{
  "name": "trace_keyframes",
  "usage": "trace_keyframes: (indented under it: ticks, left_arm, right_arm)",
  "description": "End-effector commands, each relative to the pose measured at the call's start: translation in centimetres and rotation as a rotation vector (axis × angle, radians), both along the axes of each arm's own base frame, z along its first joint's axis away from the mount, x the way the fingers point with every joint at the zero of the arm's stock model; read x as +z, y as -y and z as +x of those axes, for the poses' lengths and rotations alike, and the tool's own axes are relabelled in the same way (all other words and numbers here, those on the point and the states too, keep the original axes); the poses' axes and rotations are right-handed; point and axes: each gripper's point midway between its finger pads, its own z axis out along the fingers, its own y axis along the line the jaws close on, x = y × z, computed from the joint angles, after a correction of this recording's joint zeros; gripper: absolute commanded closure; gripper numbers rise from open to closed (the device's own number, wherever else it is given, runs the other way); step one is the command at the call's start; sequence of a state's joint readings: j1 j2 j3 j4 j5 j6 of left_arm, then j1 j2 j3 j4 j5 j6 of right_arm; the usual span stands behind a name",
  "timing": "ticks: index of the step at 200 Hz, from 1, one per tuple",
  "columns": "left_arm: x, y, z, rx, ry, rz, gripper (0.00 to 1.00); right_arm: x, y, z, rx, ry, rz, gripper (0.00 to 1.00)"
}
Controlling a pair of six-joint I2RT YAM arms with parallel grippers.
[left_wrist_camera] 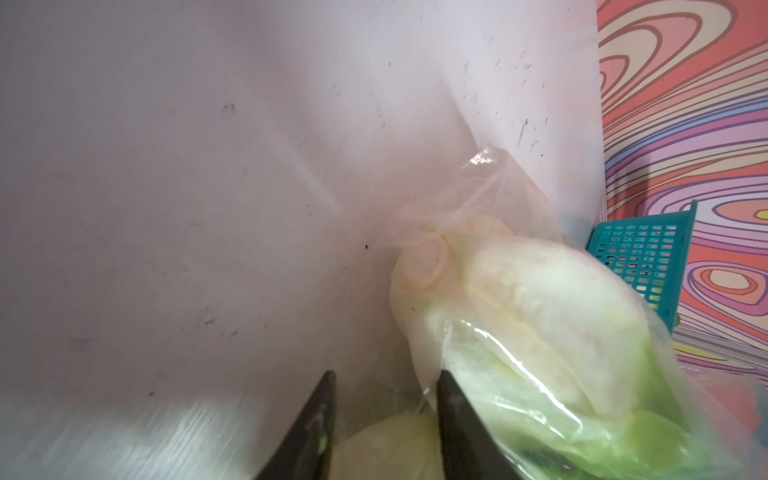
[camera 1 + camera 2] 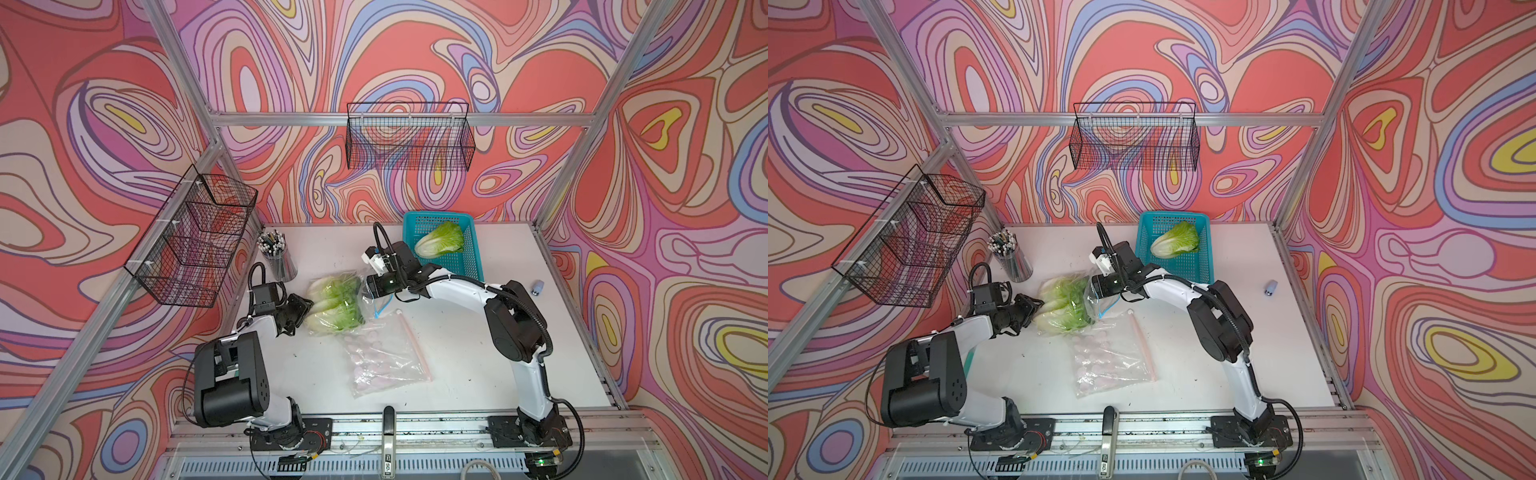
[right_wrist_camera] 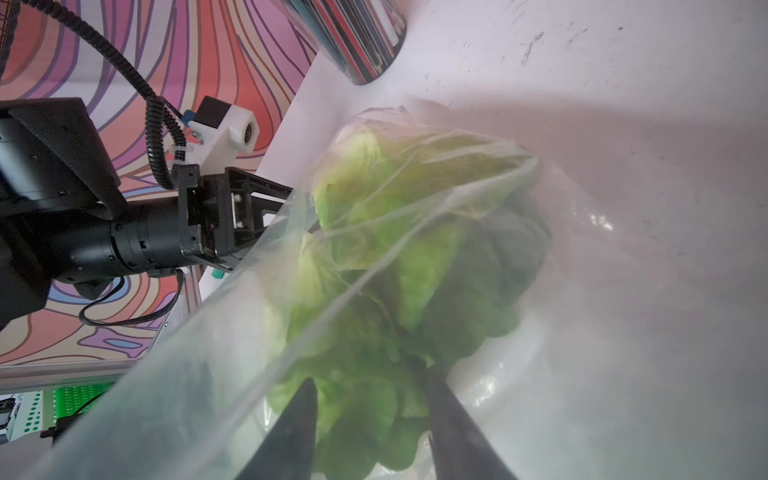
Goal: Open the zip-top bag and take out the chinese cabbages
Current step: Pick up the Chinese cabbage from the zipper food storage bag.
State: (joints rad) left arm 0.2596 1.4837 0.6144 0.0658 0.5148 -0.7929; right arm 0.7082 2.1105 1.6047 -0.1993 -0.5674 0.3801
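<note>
The left arm reaches low over the white table [image 2: 457, 357], elbow bent. The left gripper [image 2: 305, 308] sits at the white bases of two pale, green-tipped chinese cabbages [image 2: 332, 301] inside the clear plastic zip-top bag [image 2: 376, 309]. Its jaws stand narrowly apart around the film, and I cannot tell if they pinch it. The right arm arches over, and the right gripper [image 3: 365, 374], inside the bag's mouth, has its jaws apart near the leaf tips. A third cabbage [image 2: 440, 242] lies in the teal plastic basket [image 2: 471, 266].
</note>
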Motion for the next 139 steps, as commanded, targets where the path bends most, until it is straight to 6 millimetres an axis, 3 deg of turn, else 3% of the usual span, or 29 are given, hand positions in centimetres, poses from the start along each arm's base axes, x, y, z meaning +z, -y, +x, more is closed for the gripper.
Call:
trace_keyframes:
  ticks: [1, 8, 39, 96, 123, 139]
  left_arm:
    - [0.1, 0.1, 0.5, 0.021, 0.026, -0.043, 0.93]
    - [0.3, 0.1, 0.6, 0.021, 0.035, -0.048, 1.0]
    - [1.9, 0.2, 1.1, 0.025, 0.08, -0.062, 1.0]
    - [6.5, 0.4, 1.4, 0.038, 0.195, -0.065, 1.0]
    - [7.2, 0.5, 0.8, 0.041, 0.202, -0.037, 1.0]
    - [6.9, 0.5, 0.7, 0.038, 0.192, -0.025, 1.0]
  right_arm:
    - [0.1, 0.0, -0.3, 0.003, -0.009, -0.004, 0.55]
    - [0.1, 0.0, -0.3, 0.004, -0.008, -0.004, 0.55]
    - [-0.1, 0.1, -0.3, 0.003, -0.015, -0.01, 0.55]
    - [-0.9, 0.1, -1.6, 0.037, -0.065, 0.007, 0.54]
    - [-1.6, 0.3, -2.3, 0.047, -0.1, 0.014, 0.59]
    - [-2.2, 0.5, -2.7, 0.043, -0.122, 0.016, 0.68]
